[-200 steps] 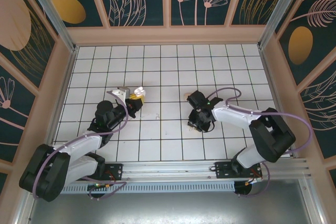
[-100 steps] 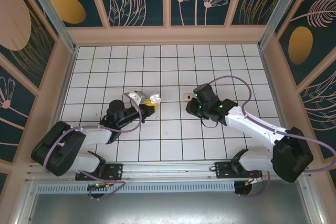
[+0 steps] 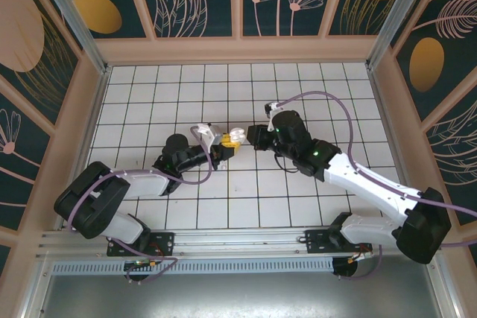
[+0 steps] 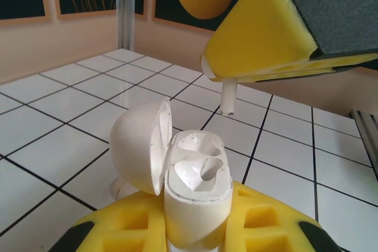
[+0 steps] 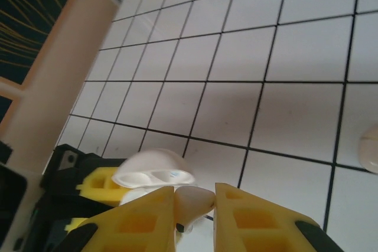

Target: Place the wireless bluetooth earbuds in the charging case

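From above, the left gripper is clamped on the charging case, which it carries over the middle of the tiled floor with its lid swung up. The right gripper faces it from just beside, jaws narrow; what it pinches is too small to make out here.

The left wrist camera shows the case upright between the yellow pads, gripped low on its body, the lid hinged open to the left and both sockets empty. Just above and beyond hangs the other arm's yellow pad with an earbud in it – only the stem pokes out below, pointing down, apart from the case.

From the right wrist, the fingers are closed on the bud's rounded head, and the open case lies just beyond their tips. A pale rounded thing sits on a tile at the right edge; it is cut off, so I cannot tell what it is.

As for handling, I judge both pieces to be very light, hard and glossy – stiff enough to take a pinch without harm, but slippery, so the bud could twist or squirt out of a soft pad. The head is the right place to hold it, leaving the stem free to enter its socket. The case is best held by its lower body, as here, clear of hinge and lid; the lid looks loose enough to fall shut if knocked
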